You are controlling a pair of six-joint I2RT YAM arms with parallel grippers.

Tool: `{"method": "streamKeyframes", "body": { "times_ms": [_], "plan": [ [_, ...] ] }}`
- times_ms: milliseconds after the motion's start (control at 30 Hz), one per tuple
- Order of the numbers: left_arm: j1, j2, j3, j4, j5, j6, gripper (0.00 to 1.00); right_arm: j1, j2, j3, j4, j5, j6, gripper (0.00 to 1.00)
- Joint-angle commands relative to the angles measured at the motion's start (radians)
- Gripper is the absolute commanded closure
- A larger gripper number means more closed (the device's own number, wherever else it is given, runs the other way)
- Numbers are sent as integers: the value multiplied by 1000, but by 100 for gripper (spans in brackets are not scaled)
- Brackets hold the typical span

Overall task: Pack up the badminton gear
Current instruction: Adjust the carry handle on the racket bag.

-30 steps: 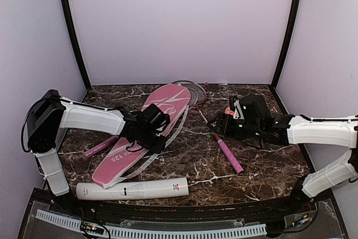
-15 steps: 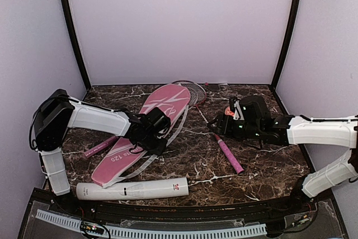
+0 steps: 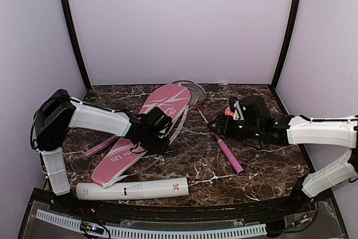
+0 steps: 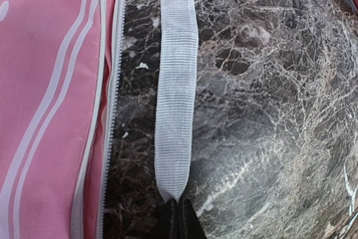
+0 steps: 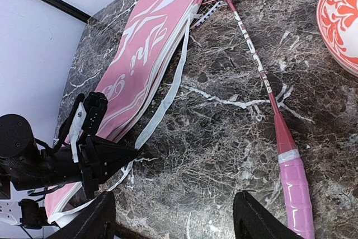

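Light's bright and even from above, so the pale walls (image 3: pixel 179 20) wash out a bit and the marble table (image 3: pixel 196 160) only gets soft shadows. The left wrist view bulges toward its edges (fisheye lens), with a dull sheen on the stone beside the white strap (image 4: pixel 176 110); the overhead shot is slightly soft.

Change: left gripper (image 4: pixel 177 216), pinched on white strap (image 4: pixel 176 110), now shut, barely shifted, off pink bag (image 3: pixel 159 102) edge over marble table (image 3: pixel 204 163); left elbow (image 3: pixel 53 120) swung inward.
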Motion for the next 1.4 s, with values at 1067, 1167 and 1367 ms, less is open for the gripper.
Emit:
{"method": "streamKeyframes", "body": {
  "times_ms": [1067, 1167, 1367],
  "plan": [
    [298, -354, -183, -136, -150, 98, 67, 10, 4, 22, -10, 15, -4, 28],
    [292, -397, -166, -123, -126, 170, 53, 9, -5, 17, -13, 22, -4, 28],
    [217, -434, -151, -76, 33, 310, 41, 9, -7, 7, -5, 23, -2, 28]
  ]
}}
